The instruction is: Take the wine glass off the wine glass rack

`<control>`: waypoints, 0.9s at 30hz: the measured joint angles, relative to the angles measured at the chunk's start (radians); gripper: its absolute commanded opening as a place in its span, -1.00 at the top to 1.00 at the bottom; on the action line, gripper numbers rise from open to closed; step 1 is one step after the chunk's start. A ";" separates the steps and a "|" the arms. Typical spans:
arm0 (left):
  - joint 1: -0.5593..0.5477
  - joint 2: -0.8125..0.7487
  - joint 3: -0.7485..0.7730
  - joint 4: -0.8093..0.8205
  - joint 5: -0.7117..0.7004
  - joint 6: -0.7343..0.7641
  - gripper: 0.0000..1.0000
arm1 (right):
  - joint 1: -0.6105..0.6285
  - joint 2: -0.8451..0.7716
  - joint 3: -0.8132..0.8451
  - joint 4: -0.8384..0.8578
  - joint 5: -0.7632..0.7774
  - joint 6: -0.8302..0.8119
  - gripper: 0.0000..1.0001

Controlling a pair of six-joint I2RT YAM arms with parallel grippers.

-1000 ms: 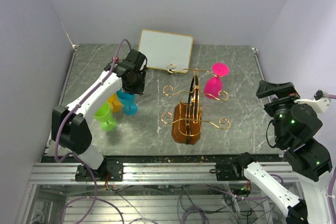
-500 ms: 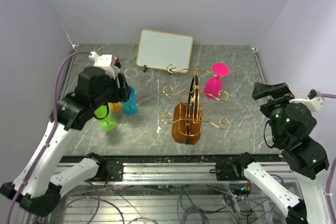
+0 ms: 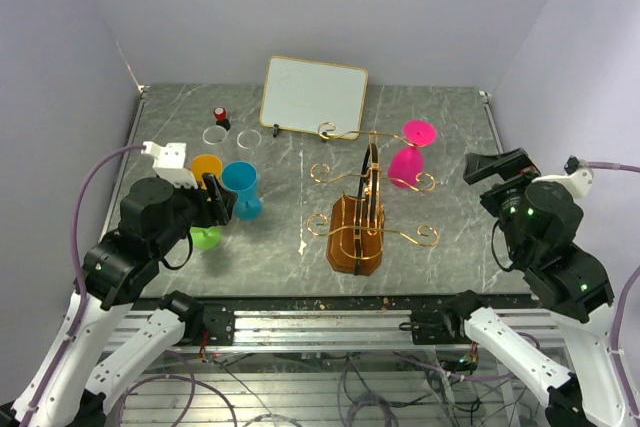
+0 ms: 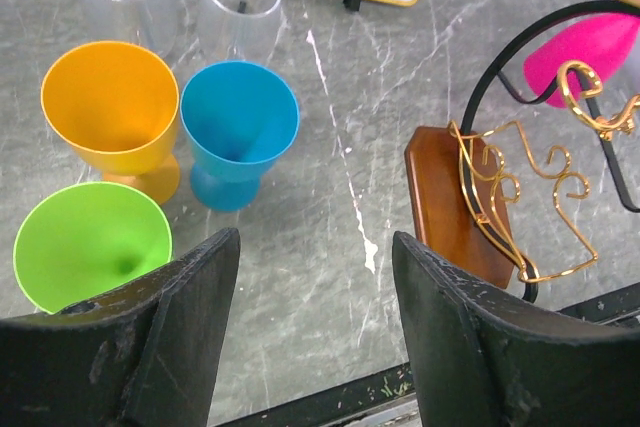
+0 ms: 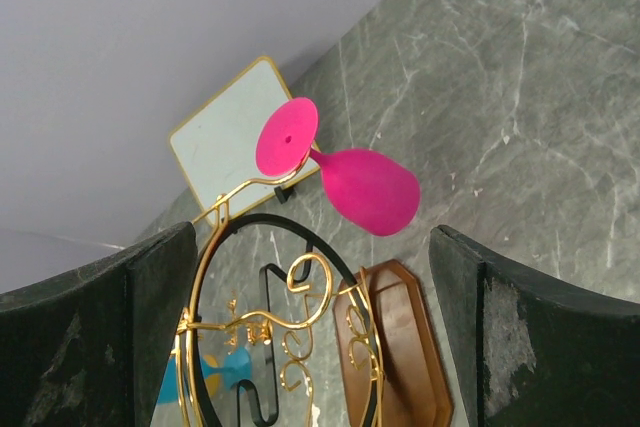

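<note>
1. One pink glass (image 3: 408,159) hangs bowl-down on the rack's (image 3: 356,232) far-right arm.
2. R gripper (image 5: 318,332) spread wide, empty; L gripper (image 4: 312,342) spread too (over cups (image 4: 238,132)).
3. Approach w/ R, pinch bowl gently, slide foot off wire; don't tip rack.

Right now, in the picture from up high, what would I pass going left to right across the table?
orange cup → blue cup → wine glass rack → pink wine glass
</note>
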 measured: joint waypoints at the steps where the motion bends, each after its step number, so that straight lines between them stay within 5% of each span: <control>1: 0.000 -0.008 0.000 0.007 0.000 0.000 -0.46 | 0.000 0.005 -0.002 0.000 -0.003 0.004 -1.00; 27: 0.005 -0.052 -0.021 0.039 -0.012 -0.005 -0.47 | -0.002 0.304 -0.133 0.300 -0.024 -0.030 -0.95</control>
